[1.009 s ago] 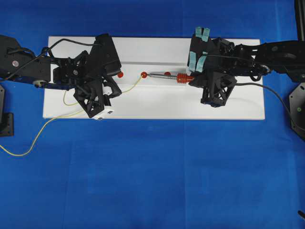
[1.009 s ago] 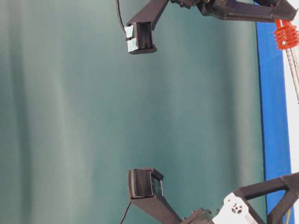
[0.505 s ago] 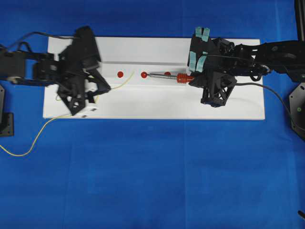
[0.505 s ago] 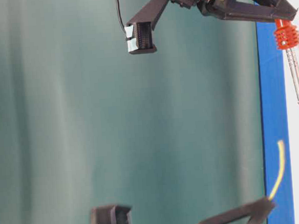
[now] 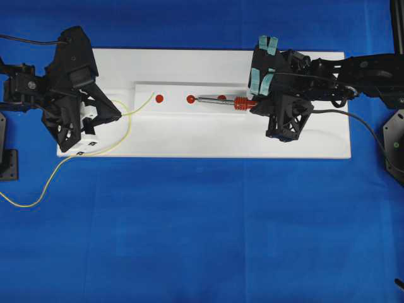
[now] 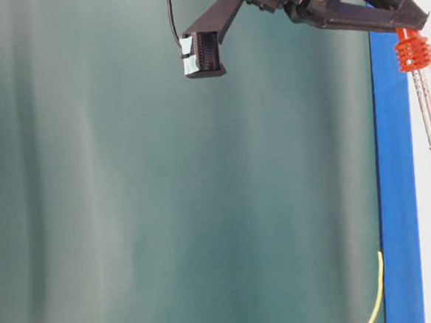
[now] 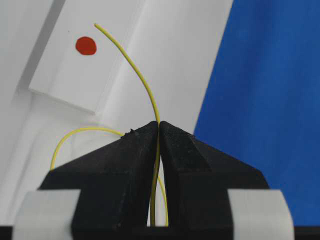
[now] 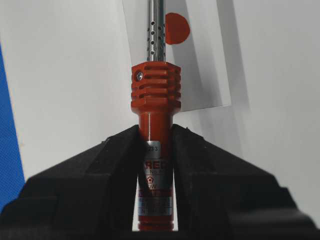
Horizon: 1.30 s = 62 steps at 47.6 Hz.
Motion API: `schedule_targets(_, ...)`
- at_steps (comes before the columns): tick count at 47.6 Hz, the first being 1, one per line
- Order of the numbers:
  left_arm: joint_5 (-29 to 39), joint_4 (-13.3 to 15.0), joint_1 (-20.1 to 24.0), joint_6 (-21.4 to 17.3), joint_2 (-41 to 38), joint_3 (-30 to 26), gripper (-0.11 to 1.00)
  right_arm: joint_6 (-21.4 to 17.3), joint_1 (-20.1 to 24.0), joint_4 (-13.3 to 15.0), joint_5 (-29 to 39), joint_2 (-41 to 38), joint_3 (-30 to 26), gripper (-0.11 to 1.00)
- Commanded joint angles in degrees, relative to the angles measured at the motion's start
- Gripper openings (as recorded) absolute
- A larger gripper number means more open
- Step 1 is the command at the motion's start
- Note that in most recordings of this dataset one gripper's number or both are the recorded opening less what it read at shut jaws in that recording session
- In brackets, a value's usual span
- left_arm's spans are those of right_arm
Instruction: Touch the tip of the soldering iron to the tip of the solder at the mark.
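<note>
While the soldering iron [image 5: 222,100] lies with its tip at the middle red mark [image 5: 190,99], pinched by the right gripper [image 8: 155,145], the solder [image 5: 141,103] tip hangs short of it, so contact remains undone. The left gripper [image 7: 158,131], clamping the wire, has retreated from that mark.

The solder [image 7: 141,80], a thin yellow wire, is seen clamped between the two black fingers [image 7: 117,172] of the left end effector [image 7: 158,125], which are closed tight on it. From the pinch point the wire is arched up and to the left, its free tip ending just beside a red dot [image 7: 86,45] marked on a raised white strip [image 7: 75,75]. A loop of the same wire is seen behind the fingers. Blue cloth [image 7: 265,85] is shown at right.
</note>
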State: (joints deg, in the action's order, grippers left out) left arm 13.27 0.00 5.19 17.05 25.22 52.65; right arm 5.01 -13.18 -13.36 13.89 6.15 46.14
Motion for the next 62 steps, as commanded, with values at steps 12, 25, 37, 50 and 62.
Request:
schedule_targets(12, -0.4, -0.2, -0.1, 0.0, 0.7, -0.5, 0.03, -0.1, -0.1, 0.0, -0.2, 8.1, 2.1, 0.06)
schedule_targets(25, -0.4, -0.2, -0.2, 0.2, 0.6, -0.5, 0.03, -0.9, -0.1, -0.2, 0.6, 17.2, 8.6, 0.06)
schedule_targets(37, -0.4, -0.2, -0.2, 0.0, -0.4, -1.5, 0.03, -1.9, -0.1, 0.0, 3.3, 20.3, 10.4, 0.06)
schedule_targets(50, -0.5, -0.2, -0.1, -0.5, -4.4, -5.2, 0.03, -1.9, -0.1, 0.4, 3.3, 20.2, 10.4, 0.06)
schedule_targets(62, -0.5, -0.2, -0.2, -0.4, -12.8, -12.7, 0.03, -1.9, -0.1, 0.7, 3.3, 20.2, 10.4, 0.06)
